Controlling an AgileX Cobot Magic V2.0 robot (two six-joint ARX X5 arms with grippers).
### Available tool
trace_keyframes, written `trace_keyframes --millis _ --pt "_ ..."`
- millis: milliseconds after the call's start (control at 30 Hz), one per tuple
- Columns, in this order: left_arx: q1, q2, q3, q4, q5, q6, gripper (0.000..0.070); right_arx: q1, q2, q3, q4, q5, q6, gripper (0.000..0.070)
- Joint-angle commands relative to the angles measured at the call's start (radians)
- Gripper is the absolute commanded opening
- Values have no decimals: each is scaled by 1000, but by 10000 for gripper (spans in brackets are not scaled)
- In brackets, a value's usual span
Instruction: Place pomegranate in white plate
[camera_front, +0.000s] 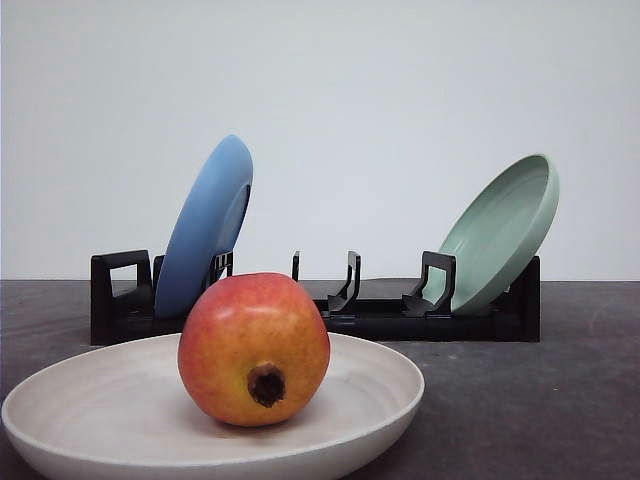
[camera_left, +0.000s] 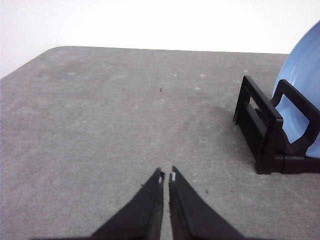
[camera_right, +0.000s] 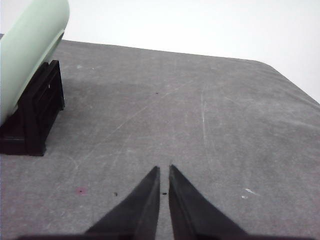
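The pomegranate (camera_front: 254, 349), red shading to orange-yellow with its dark calyx stub facing the camera, rests inside the white plate (camera_front: 375, 385) at the front of the table. My left gripper (camera_left: 166, 175) hovers shut over bare grey table, holding nothing, with the rack's end off to one side. My right gripper (camera_right: 164, 170) is likewise shut and empty above bare grey table, apart from the rack.
Behind the plate stands a black dish rack (camera_front: 380, 310) (camera_left: 267, 135) (camera_right: 35, 112). A blue plate (camera_front: 205, 228) (camera_left: 302, 85) leans in its left end and a pale green plate (camera_front: 500, 232) (camera_right: 27, 55) in its right end. Grey tabletop (camera_left: 110, 115) extends beyond both grippers.
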Motion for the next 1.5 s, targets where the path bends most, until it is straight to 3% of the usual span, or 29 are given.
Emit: trace_keyframes --millis 0,1467 --pt "2 -2 -11 -3 -2 9 0 0 -2 -4 8 0 0 30" --pt "2 -2 -11 -3 -2 9 0 0 -2 -4 8 0 0 30"
